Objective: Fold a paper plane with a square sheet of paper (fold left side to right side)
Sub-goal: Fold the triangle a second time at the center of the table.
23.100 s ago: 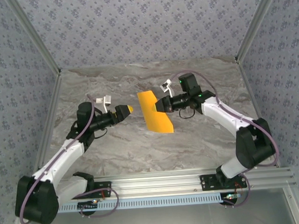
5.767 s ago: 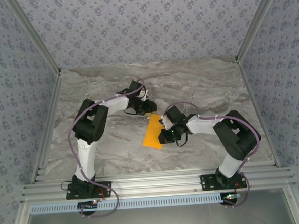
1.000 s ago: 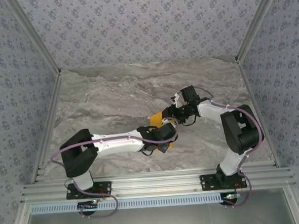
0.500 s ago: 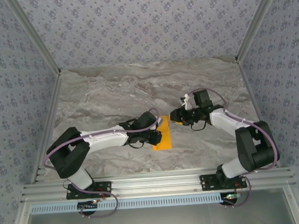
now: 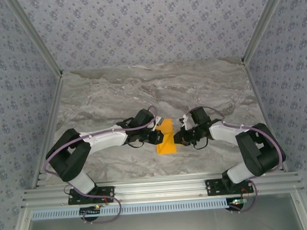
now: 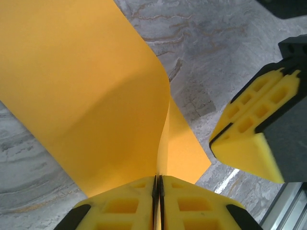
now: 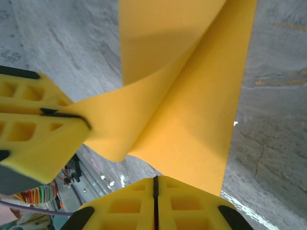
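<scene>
At table (image 5: 105,97) ctr, L claw (image 5: 157,137) clamps paper (image 5: 166,143) at 9 o'clock, R claw (image 5: 179,138) together at 3 o'clock, hold unclear: opposing pulls could tear it.

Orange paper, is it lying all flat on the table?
No, the orange paper curls up off the table, with one edge pinched in the shut left gripper.

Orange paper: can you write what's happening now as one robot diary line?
orange paper: partly folded, one layer lifted | left gripper: jaws shut on orange paper | right gripper: jaws shut, grip unclear
</scene>
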